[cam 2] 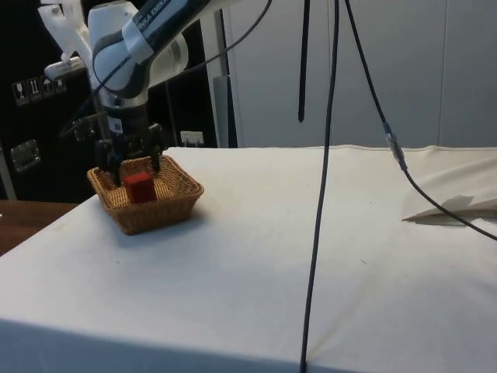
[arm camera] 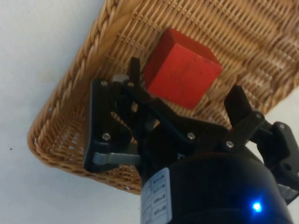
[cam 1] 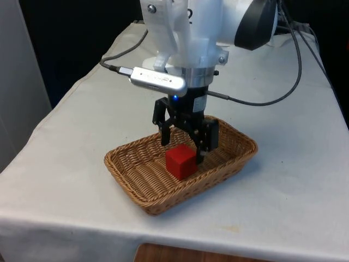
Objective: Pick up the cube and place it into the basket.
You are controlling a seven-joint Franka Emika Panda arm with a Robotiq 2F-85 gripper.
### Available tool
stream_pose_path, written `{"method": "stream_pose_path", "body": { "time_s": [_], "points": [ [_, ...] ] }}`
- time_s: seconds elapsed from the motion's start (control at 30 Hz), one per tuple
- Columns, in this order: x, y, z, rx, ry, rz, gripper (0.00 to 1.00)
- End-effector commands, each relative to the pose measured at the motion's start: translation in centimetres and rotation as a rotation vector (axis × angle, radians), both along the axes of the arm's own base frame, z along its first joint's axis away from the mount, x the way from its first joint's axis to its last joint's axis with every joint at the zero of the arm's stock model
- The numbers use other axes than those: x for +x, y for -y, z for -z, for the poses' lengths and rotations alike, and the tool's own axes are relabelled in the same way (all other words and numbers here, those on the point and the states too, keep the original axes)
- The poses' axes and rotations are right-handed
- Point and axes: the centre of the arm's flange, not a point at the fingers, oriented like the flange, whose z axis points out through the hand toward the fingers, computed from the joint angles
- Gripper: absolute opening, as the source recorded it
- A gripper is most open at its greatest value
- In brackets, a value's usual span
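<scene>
The red cube [cam 1: 180, 161] rests on the floor of the woven wicker basket [cam 1: 126, 184], near its middle. My gripper [cam 1: 184, 146] hangs straight down just over the cube and stands open. In the wrist view the cube [arm camera: 182, 74] lies between the two spread fingertips [arm camera: 238, 95], with a gap on each side, so nothing is held. From the side, the cube [cam 2: 140, 187] sits low inside the basket [cam 2: 155, 214] with the gripper [cam 2: 137, 171] directly over it.
The basket stands close to the table's near edge in the front view. White cloth [cam 1: 289, 180] spreads around it. A black cable [cam 2: 322, 194] hangs down across the side view, and another cable [cam 1: 272, 98] loops behind the arm.
</scene>
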Motion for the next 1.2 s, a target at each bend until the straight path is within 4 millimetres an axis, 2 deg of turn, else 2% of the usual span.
{"method": "stream_pose_path", "body": {
  "time_s": [0.0, 0.2, 0.23, 0.37, 0.5, 0.53, 0.67, 0.77, 0.8, 0.87, 1.07, 1.1, 1.17],
  "points": [
    [-0.3, 0.1, -1.2, 0.001, 0.001, -0.001, 1.0],
    [-0.7, 0.3, -3.5, 0.004, -0.006, 0.0, 1.0],
    [-0.5, 0.3, -3.0, 0.005, -0.011, 0.001, 1.0],
    [-1.3, 0.5, -5.3, 0.005, -0.007, 0.0, 1.0],
    [-1.8, 0.7, -6.6, 0.007, -0.011, -0.001, 1.0],
    [-1.5, 0.7, -6.2, 0.008, -0.014, 0.002, 1.0],
    [-2.7, 1.1, -8.2, 0.009, -0.016, 0.0, 1.0],
    [-3.2, 1.3, -8.8, 0.014, -0.016, 0.0, 1.0],
    [-2.8, 1.3, -8.6, 0.014, -0.019, 0.002, 1.0],
    [-3.8, 1.6, -9.2, 0.019, -0.017, 0.001, 1.0],
    [-4.9, 2.0, -10.0, 0.031, -0.017, 0.0, 1.0],
    [-4.4, 2.0, -9.7, 0.031, -0.026, 0.005, 1.0],
    [-5.2, 2.2, -10.2, 0.035, -0.017, 0.002, 1.0]
  ]
}}
